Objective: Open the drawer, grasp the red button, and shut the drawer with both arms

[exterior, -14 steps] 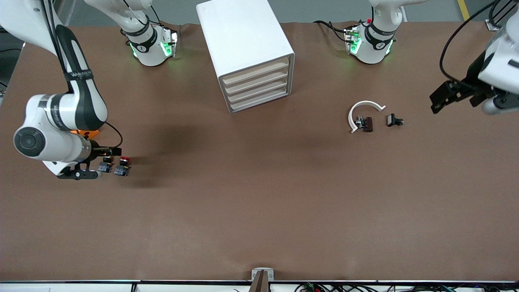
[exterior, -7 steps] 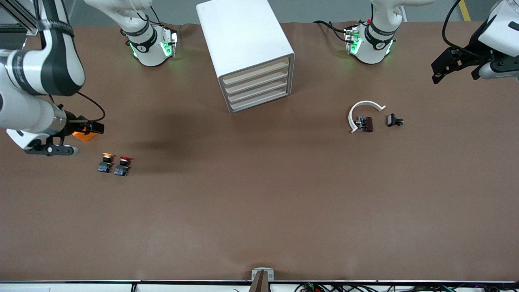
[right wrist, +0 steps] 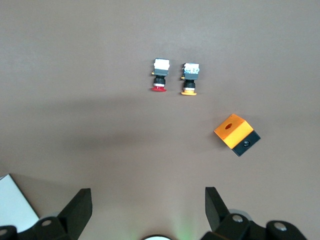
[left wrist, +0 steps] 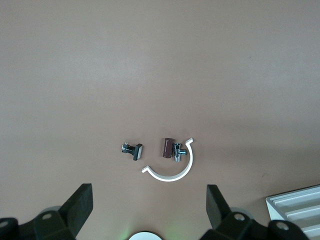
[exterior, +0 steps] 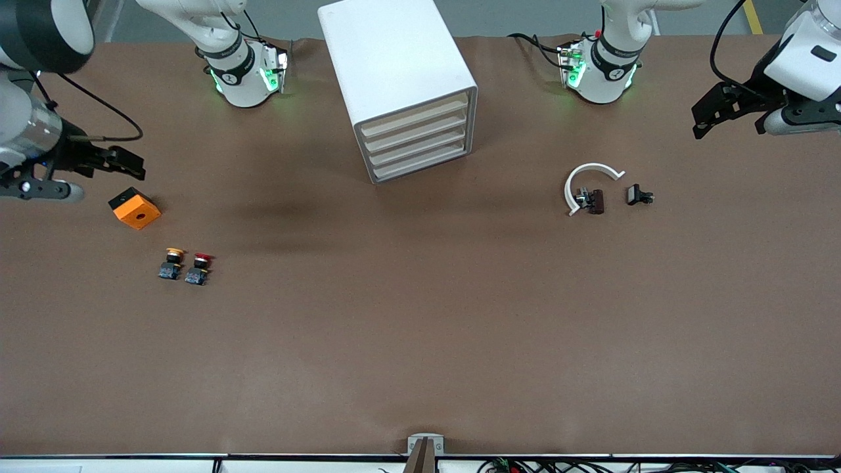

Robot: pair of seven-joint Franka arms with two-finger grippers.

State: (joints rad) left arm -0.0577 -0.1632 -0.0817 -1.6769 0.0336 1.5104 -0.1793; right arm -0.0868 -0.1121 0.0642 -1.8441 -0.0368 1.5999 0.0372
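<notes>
Brown tabletop (exterior: 420,328): button (exterior: 197,269) lies red-cap-toward-bases.

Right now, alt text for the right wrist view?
Two small push buttons, a red-capped button and a yellow-orange-capped button, lie side by side on the brown table, an orange cube nearby. The right claw hangs open above, empty.

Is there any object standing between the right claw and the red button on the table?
Nothing blocks it. The right claw, open, hangs above the orange cube; the red button lies nearer the front camera, beside the yellow-capped button, uncovered.
</notes>
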